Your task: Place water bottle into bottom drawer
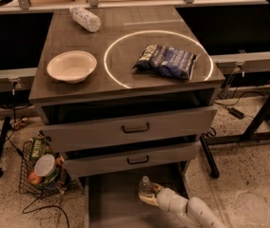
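Observation:
The water bottle [145, 185] is a slim clear bottle with a white cap, upright inside the bottom drawer [111, 201], a wide shallow grey tray pulled out at the foot of the cabinet. My gripper [148, 196] reaches in from the lower right on a white arm and is shut on the bottle's lower body. The bottle's base is hidden behind the fingers, so I cannot tell whether it touches the drawer floor.
Two grey drawer fronts [135, 127] with black handles hang above the drawer. On the cabinet top lie a white bowl [72, 65], a blue chip bag [168, 61] and a dotted-wrap bottle [85, 18]. A wire basket [42, 170] of items stands at the left.

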Robot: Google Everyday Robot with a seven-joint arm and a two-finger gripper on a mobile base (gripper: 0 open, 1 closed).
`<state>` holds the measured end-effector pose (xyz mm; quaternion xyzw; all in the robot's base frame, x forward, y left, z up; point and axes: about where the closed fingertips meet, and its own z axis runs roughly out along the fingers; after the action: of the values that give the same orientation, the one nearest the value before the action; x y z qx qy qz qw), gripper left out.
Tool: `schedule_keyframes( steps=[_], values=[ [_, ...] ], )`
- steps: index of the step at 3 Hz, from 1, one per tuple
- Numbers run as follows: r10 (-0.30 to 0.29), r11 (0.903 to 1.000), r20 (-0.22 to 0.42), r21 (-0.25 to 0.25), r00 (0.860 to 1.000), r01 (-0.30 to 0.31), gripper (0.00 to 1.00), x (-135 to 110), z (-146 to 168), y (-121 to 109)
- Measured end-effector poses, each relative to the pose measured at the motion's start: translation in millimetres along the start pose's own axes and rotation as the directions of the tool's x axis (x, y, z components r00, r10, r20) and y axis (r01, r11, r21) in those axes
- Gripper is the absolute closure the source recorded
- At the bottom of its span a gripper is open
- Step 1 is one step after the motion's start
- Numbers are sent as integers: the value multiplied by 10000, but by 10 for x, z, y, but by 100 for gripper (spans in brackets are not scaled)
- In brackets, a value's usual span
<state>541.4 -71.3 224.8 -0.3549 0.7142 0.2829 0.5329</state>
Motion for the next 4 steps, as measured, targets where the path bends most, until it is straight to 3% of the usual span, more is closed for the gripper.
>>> schedule_keyframes(
  steps=[1, 4],
  values=[
    [-389, 9991, -253, -191, 9989, 384, 78, 245, 91, -120],
    [-667, 9971, -833, -414, 9943, 634, 8, 529, 100, -225]
  ],
)
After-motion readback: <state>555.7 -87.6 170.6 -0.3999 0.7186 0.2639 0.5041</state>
